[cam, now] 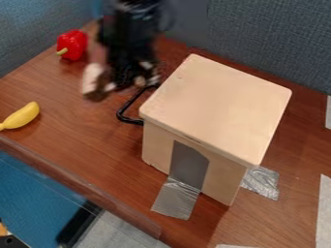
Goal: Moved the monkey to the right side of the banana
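Monkey (96,89) in transit: the plush toy hangs at the claw (124,83) above the far part of a brown wooden bench (77,145), between a red pepper (74,43) and a pale wooden box (217,106). The claw appears to be closed on the toy, though exactly where it grips cannot be told.

The job looks roughly half complete. The pickup, by all appearances, is done; the delivery is not. The banana (22,116) lies alone near the left edge of the camera view, one tip at the border, its right side open to receive the toy. Monkey is up and to the right of the fruit, well apart from it and seemingly off the surface. What remains, in all likelihood, is to carry it toward the near side of the bench, lower it just beside the fruit's right side and let go.

The toy shows as brown and cream patches around the black claw: a pale, rounded piece with a darker brown end on the left, and smaller cream and brown bits on the right. Which of these are limbs and which way its face points cannot be made out. It looks soft, likely to give under the grip and perhaps to flop over when released.
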